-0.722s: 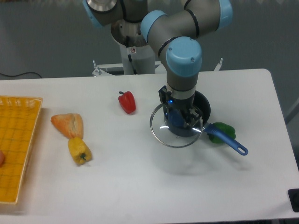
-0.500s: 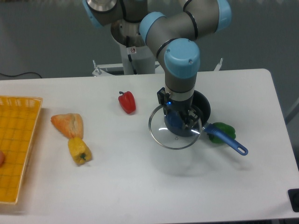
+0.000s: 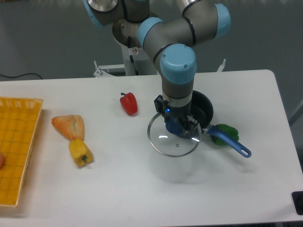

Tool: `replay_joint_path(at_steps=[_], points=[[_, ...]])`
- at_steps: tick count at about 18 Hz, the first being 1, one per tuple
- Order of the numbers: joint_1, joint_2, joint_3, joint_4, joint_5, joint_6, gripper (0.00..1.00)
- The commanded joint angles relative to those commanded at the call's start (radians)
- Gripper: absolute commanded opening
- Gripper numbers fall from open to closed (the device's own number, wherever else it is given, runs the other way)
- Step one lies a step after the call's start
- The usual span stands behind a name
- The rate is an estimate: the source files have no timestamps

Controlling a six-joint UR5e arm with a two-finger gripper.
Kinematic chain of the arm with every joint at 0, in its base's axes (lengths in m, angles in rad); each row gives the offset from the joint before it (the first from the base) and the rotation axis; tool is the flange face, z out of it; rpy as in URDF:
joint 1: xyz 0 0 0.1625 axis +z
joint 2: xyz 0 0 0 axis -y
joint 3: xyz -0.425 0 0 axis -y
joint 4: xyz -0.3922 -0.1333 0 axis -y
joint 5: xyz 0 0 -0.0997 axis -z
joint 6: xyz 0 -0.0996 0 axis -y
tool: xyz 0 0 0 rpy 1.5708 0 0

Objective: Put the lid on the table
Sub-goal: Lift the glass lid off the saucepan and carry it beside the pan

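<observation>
Currently, item one: my hand grips the lid by its knob, aloft over the counter, beside the pot. Risk: letting go high lets glass drop; its rim may catch the pot handle. Obscured: knob, fingertips, and clearance beneath.

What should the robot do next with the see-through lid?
Probably lower it straight down and let go. The gripper holds the lid in the air, mostly clear of the pot, with bare table below it.
</observation>
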Motion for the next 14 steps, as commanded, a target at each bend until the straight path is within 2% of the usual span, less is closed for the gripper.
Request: replay_joint_path(at_steps=[2, 5, 14], points=[[-0.006, -0.012, 0.009, 0.005, 0.002, -0.058, 0.68], [-0.032, -0.029, 0.008, 0.046, 0.008, -0.104, 0.68], [-0.078, -0.087, 0.008, 0.118, 0.008, -0.314, 0.68]])
